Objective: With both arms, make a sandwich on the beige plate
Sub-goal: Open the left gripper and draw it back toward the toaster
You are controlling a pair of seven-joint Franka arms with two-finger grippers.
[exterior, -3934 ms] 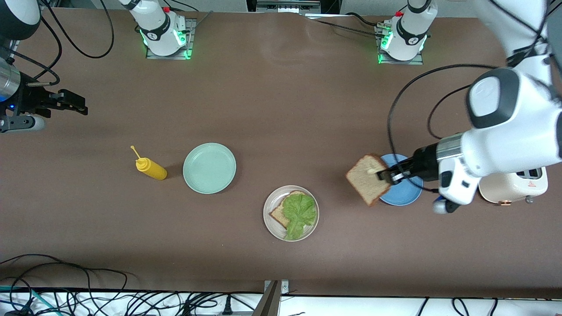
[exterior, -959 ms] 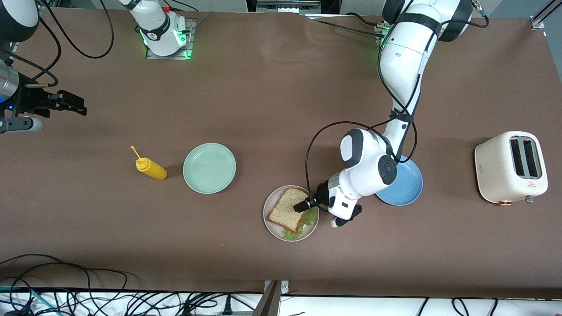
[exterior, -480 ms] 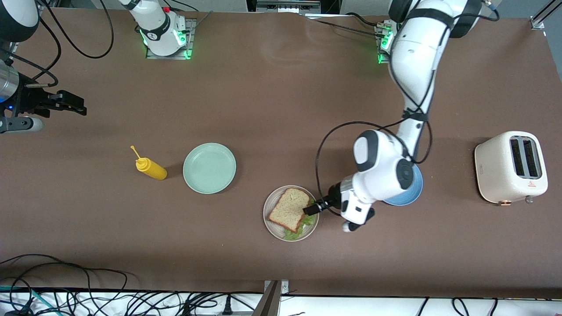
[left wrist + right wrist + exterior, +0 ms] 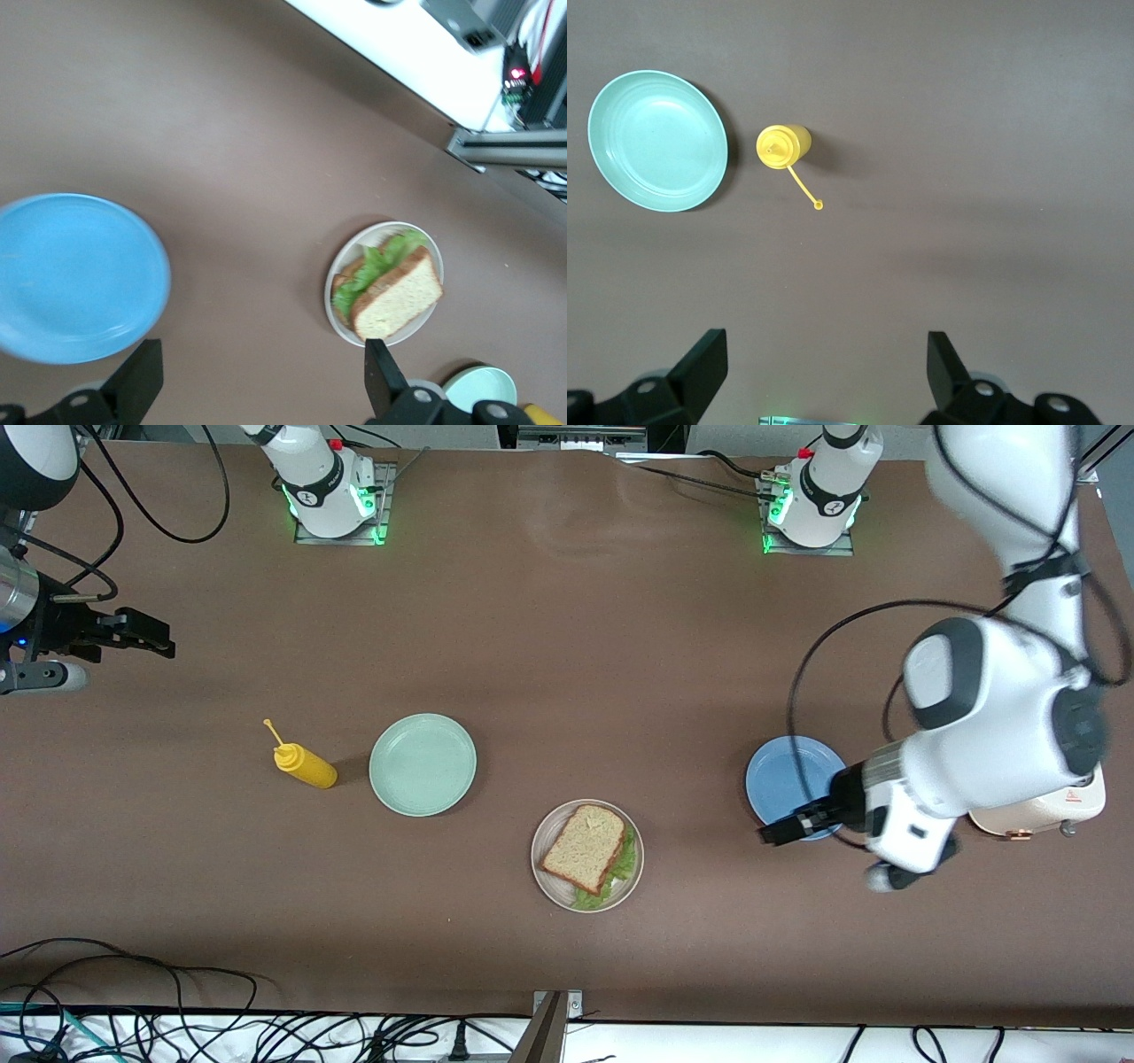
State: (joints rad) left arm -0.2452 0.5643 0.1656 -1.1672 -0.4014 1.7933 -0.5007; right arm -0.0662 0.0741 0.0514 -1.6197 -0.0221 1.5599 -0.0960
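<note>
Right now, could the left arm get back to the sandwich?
Probably yes. The left gripper hangs open over the blue plate's edge, and only bare table lies between it and the sandwich.

The sandwich (image 4: 390,288) lay on the beige plate (image 4: 340,314), lettuce (image 4: 372,266) showing under the top slice. The blue plate (image 4: 75,274) sat apart. The left gripper's fingers (image 4: 379,376) stood wide.

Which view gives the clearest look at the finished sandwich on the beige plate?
The front view: it shows the sandwich whole from above on the beige plate, lettuce peeking out under the top slice. The left wrist view shows it too, smaller and at an angle, with the lettuce visible along one side. The right wrist view does not show it.
</note>
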